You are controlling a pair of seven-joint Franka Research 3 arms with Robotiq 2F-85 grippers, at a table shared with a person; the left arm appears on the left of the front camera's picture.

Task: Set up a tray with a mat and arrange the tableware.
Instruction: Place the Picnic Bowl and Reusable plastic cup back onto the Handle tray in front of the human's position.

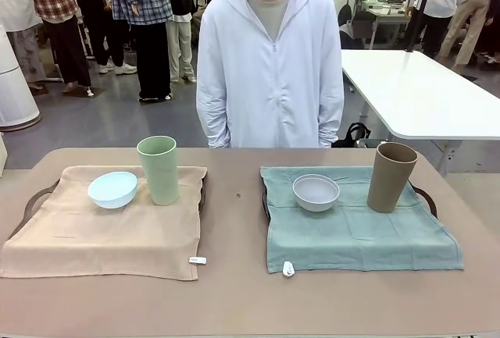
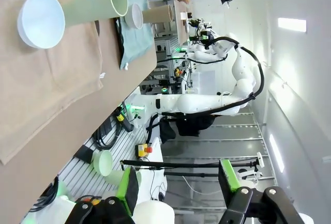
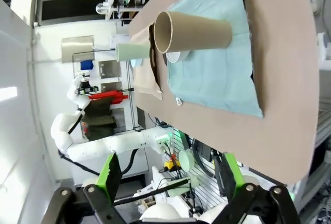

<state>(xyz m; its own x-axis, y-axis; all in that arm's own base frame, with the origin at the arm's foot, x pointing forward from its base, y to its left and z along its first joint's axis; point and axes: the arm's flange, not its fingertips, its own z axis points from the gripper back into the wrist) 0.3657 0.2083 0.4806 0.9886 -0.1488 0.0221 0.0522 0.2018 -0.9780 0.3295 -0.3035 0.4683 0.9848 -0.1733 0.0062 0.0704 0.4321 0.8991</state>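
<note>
1. Nearest you in the front view, bare table runs along the near edge, with a white tag and a small white clip at the mats' near hems.
2. You have an open strip of tabletop between the two mats, wide enough to pass through.
3. Your tan mat covers the left tray, whose dark handle shows at 9 o'clock. On it sit the pale blue bowl and, just beside it at 2 o'clock, the tall pale green cup, upright.
4. Your teal mat covers the right tray. The white-grey bowl sits near its far edge; the tall tan-brown cup stands upright at 3 o'clock from it, apart.
5. You can see both bowls are empty.
6. A person in a white jacket stands at 12 o'clock behind the table.
7. Your left gripper hangs off the table with fingers spread, holding nothing.
8. Your right gripper is likewise spread wide and empty.
</note>
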